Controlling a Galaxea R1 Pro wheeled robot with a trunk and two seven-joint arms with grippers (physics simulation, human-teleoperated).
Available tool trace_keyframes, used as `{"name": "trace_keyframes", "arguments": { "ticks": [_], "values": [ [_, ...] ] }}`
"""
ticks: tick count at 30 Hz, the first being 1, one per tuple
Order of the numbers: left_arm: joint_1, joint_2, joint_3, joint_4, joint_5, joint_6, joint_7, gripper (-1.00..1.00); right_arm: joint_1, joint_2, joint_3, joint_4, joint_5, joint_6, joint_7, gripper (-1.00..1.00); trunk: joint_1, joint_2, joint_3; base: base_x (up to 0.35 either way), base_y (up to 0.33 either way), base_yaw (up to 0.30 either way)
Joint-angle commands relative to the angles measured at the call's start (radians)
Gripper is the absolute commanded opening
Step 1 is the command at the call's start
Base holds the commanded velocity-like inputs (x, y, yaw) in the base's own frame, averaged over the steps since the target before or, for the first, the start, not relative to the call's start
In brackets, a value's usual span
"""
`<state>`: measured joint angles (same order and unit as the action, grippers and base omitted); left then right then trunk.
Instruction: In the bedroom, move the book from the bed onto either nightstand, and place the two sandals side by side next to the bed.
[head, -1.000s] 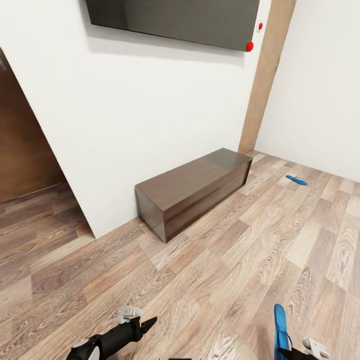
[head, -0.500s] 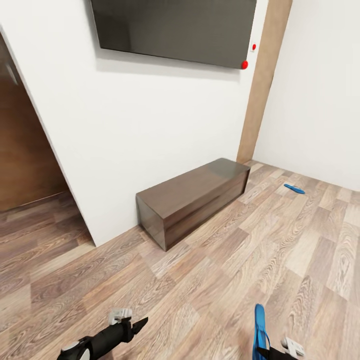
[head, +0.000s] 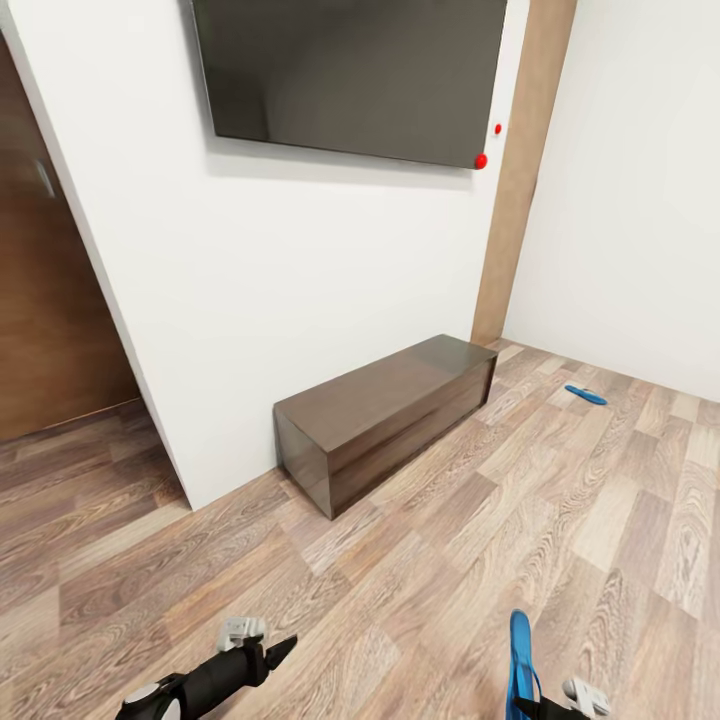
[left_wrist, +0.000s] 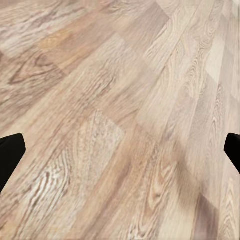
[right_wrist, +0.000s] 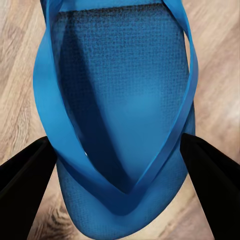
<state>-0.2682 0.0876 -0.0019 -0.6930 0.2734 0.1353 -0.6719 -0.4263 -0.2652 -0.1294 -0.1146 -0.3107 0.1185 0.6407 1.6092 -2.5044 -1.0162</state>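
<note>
Carrying: right gripper (right_wrist: 120, 150) clamps one blue sandal (right_wrist: 120, 100), likely to bring it to the bed.
Second sandal (head: 585, 394): lies on the floor (head: 560, 520) by the far wall corner.
Left gripper (left_wrist: 120, 150): spread, empty, free for later.
Bench (head: 385, 420): against the wall.

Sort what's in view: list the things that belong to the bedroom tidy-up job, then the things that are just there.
Part of the job:
- blue sandal gripped in the right claw
- second blue sandal lying flat on the floor near the far wall

Just there:
- long dark wooden bench against the wall
- wall-mounted black screen
- left claw, open and carrying nothing
</note>
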Motion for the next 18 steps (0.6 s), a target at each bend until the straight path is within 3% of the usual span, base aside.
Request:
{"name": "trace_keyframes", "arguments": {
  "ticks": [1,12,18],
  "values": [
    [0.0,0.001,0.0,0.0,0.011,0.01,-0.003,1.0,0.0,0.0,-0.007,-0.001,-0.002,0.01,0.004,-1.0,-0.001,0.0,0.003,0.0,0.0,0.0],
    [0.001,0.006,0.002,0.076,0.01,0.009,-0.003,1.0,0.0,0.008,-0.007,0.005,-0.001,-0.026,0.002,-1.0,-0.006,0.003,0.046,0.0,0.0,0.0],
    [0.001,0.012,0.001,0.111,0.009,-0.029,-0.002,1.0,0.001,0.014,-0.006,0.006,0.001,-0.031,0.003,-1.0,-0.008,0.004,0.069,0.0,0.0,0.0]
  ]
}}
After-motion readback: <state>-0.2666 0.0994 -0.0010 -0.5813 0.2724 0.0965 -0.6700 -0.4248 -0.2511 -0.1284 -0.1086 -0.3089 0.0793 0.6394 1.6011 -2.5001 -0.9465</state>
